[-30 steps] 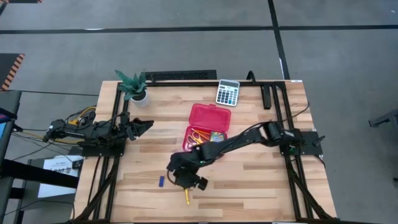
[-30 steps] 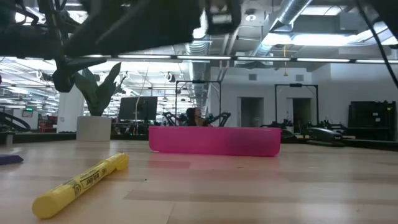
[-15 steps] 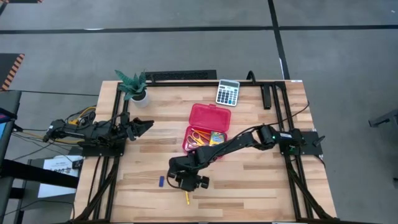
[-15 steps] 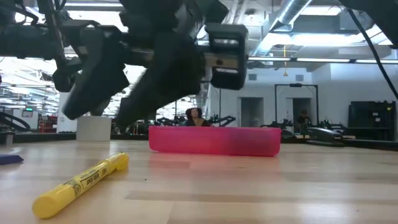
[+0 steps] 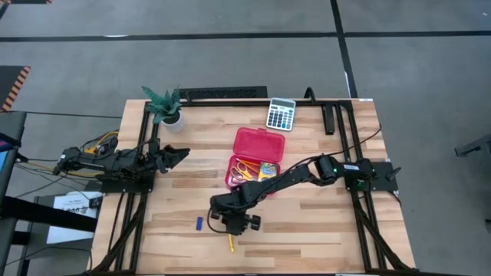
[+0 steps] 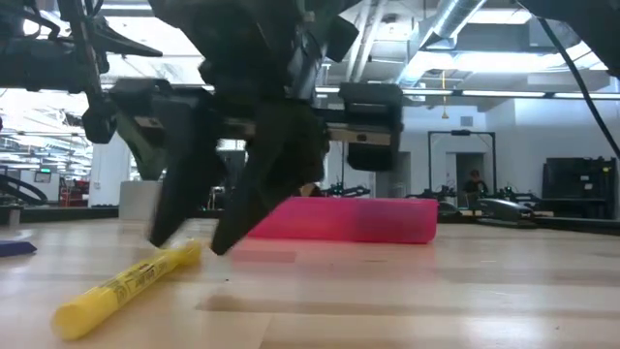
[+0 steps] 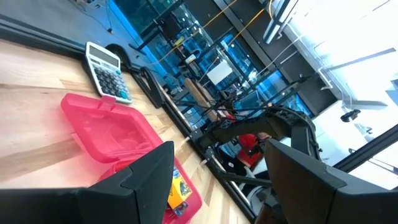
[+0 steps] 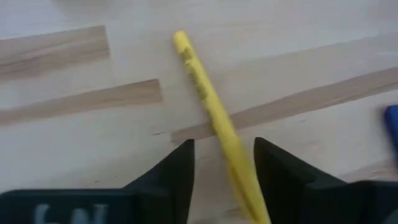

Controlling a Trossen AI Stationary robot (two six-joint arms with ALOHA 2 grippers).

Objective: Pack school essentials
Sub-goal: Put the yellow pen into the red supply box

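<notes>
The yellow stick (image 5: 230, 244) lies flat on the table near its near edge. It also shows in the low view (image 6: 124, 287) and the right wrist view (image 8: 208, 102). My right gripper (image 5: 230, 225) is open and low over the stick's far end. Its fingers stand on either side of that end (image 6: 189, 245) (image 8: 224, 144), and no touch shows. The tiny blue piece (image 5: 198, 223) lies to the left of it. The red case (image 5: 258, 143) is open, with the scissors (image 5: 243, 167) and the crayon box (image 5: 267, 168) inside. My left gripper (image 5: 182, 154) waits open at the table's left (image 7: 217, 158).
A grey calculator (image 5: 281, 113) lies at the far edge and a small potted plant (image 5: 165, 107) stands at the far left corner. The case wall (image 6: 339, 219) rises behind my right gripper. Bare wood lies to the right of the stick.
My right gripper has come down from well above the table to just over it, at the yellow stick's far end, with its fingers now on either side of that end. The stick and the blue piece have stayed where they were.
</notes>
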